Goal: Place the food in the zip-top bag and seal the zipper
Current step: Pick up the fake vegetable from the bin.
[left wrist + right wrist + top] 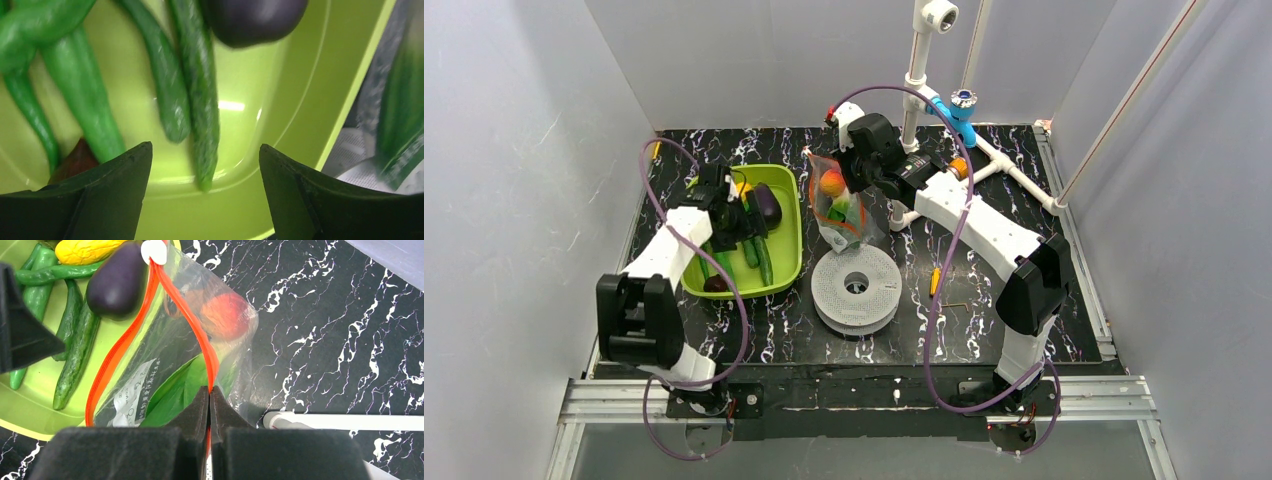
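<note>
The clear zip-top bag (165,340) hangs with its mouth gaping toward the green tray (792,262). My right gripper (209,389) is shut on the orange-red zipper (187,315) at one lip. Inside the bag lie an orange-red round fruit (232,315) and a green leafy stalk (175,390). In the tray are the purple eggplant (117,282), a yellow piece (85,250) and long green cucumbers (200,90) and peppers (75,85). My left gripper (205,146) hovers open just above the cucumbers, with nothing between its fingers.
A white perforated disc (856,288) lies in front of the bag. A white pipe frame (1014,170) with a blue fitting (959,110) stands at the back right. A small yellow-orange stick (935,280) lies right of the disc. A dark brown item (75,160) sits in the tray's near corner.
</note>
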Tool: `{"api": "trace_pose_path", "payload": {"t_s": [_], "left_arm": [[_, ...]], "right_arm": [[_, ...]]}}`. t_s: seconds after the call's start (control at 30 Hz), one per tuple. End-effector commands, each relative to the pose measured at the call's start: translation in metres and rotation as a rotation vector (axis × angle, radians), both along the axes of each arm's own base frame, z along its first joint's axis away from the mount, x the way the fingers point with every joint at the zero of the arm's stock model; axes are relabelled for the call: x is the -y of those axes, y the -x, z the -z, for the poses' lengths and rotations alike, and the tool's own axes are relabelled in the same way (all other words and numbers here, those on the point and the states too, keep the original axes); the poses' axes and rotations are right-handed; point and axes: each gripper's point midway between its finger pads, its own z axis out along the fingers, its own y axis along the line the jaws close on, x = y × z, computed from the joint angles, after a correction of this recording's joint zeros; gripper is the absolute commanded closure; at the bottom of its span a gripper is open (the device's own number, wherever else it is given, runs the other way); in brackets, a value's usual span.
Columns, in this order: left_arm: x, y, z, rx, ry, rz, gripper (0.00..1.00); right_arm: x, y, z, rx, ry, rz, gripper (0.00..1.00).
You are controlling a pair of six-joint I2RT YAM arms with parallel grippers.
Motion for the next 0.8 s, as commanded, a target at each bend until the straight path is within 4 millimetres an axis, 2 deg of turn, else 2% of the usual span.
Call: {"api": "trace_pose_path", "payload": {"t_s": [0.0,0.07,0.13,0.23,0.43,0.63,0.77], "left_arm": [[0.023,-0.044,-0.021,0.098,0.129,0.059,0.24],[0.036,-0.058,-0.026,0.14,0.193,0.082,0.24],[0.034,-0.068,-0.024,0.139,0.187,0.064,0.24],[0.023,-0.081,-0.011,0.093,0.12,0.024,0.25],[0.025,-0.097,0.016,0.027,0.101,0.05,0.26],[0.029,-0.101,0.038,-0.016,0.084,0.098,0.29],[0.03,-0.098,0.059,-0.07,0.086,0.106,0.41]], "right_arm": [[-0.002,0.001,-0.028,0.047,-0.048,-0.011,0.99],[-0.002,0.0,-0.029,0.049,-0.045,-0.009,0.99],[0.0,0.0,-0.03,0.054,-0.04,-0.005,0.99],[0.001,-0.001,-0.029,0.057,-0.032,-0.002,0.99],[0.001,-0.003,-0.025,0.052,-0.013,-0.002,0.99],[0.0,-0.006,-0.024,0.045,0.001,0.001,0.99],[0.0,-0.005,-0.022,0.035,0.007,0.003,0.99]]}}
